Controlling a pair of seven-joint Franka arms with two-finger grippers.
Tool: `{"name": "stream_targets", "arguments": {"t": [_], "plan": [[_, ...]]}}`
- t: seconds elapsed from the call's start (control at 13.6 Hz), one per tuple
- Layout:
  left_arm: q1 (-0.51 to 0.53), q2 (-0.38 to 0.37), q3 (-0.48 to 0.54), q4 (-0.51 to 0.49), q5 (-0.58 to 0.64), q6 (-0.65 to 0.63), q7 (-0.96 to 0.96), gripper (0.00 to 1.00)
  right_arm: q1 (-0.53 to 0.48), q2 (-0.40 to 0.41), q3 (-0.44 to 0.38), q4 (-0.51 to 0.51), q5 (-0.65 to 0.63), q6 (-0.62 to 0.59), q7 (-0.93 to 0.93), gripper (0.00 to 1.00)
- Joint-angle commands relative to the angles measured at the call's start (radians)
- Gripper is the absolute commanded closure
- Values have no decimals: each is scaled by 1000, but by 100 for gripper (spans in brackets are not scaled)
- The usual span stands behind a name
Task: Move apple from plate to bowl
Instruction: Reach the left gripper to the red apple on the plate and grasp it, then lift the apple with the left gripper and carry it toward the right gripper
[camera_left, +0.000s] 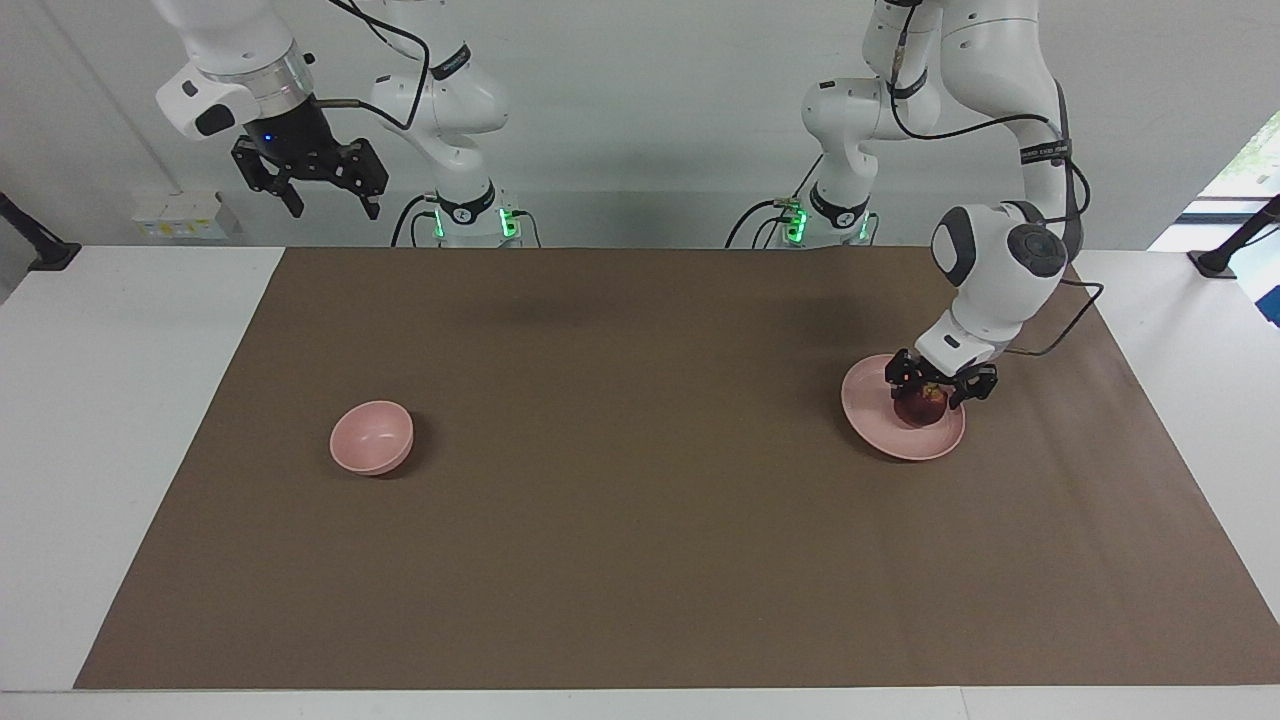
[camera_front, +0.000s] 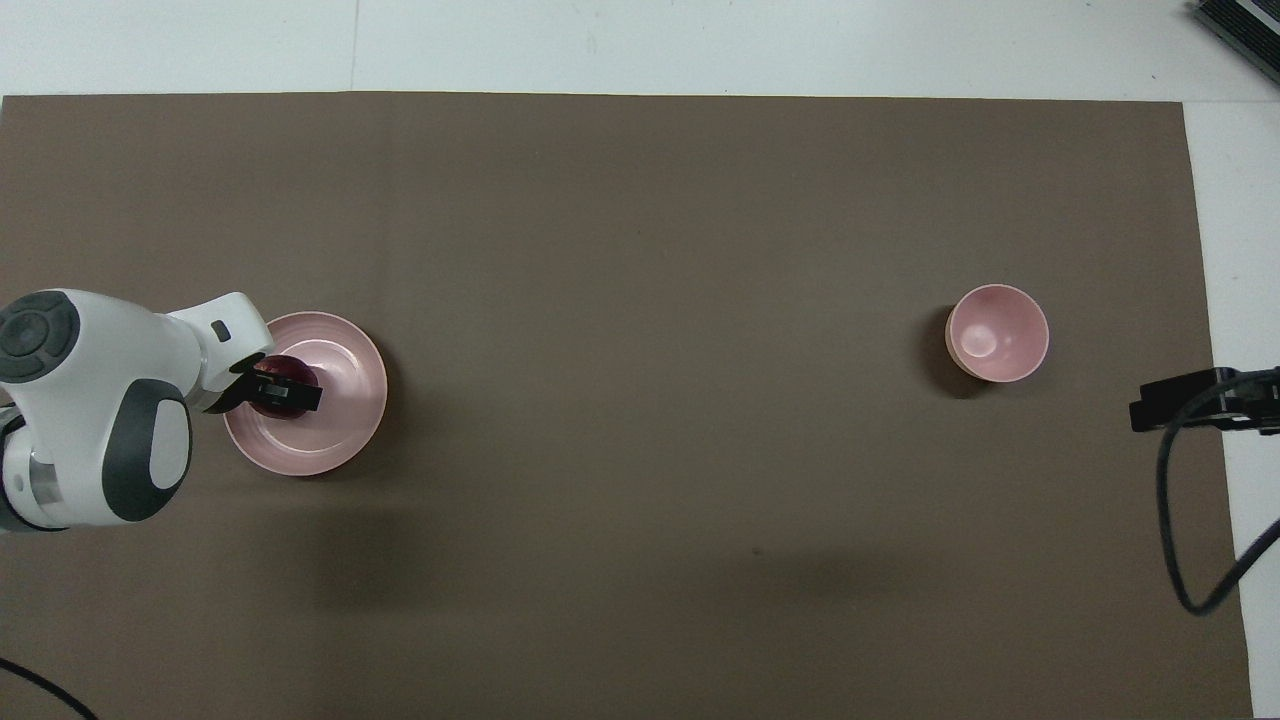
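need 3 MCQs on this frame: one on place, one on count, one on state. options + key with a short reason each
1. Where is the apple?
A. In the bowl
B. On the plate
C. On the brown mat

2. How many pink dishes are on the mat?
A. One
B. Two
C. Three

3. What is the state of the left claw?
A. Open, down around the apple
B. Shut on the bowl's rim
C. Raised high near its base

Key:
1. B: the apple sits on the plate, toward the left arm's end of the table.
2. B: only the plate and the bowl are there.
3. A: its fingers stand either side of the apple, which is not yet lifted; the right claw waits open, up in the air above the table's edge.
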Motion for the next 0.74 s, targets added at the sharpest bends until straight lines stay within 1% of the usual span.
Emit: {"name": "stream_targets", "arguments": {"t": [0.0, 0.07, 0.15, 0.22, 0.37, 0.59, 0.66], "plan": [[-12, -7, 5, -21, -18, 28, 18, 44, -18, -27, 2, -28, 21, -11, -39, 0], [-25, -9, 5, -21, -18, 19, 16, 76, -18, -27, 2, -32, 22, -9, -39, 0], [-27, -9, 5, -20, -18, 13, 15, 98, -18, -27, 2, -33, 21, -8, -37, 0], [-27, -9, 6, -20, -18, 2, 18, 100, -18, -29, 2, -33, 22, -8, -37, 0], [-29, -7, 6, -5, -18, -35, 19, 100, -18, -34, 2, -37, 22, -9, -39, 0], [-44, -4, 6, 11, -18, -38, 8, 100, -18, -50, 2, -65, 21, -9, -39, 0], [-45, -7, 6, 38, -18, -47, 7, 100, -18, -50, 2, -65, 21, -8, -39, 0]]}}
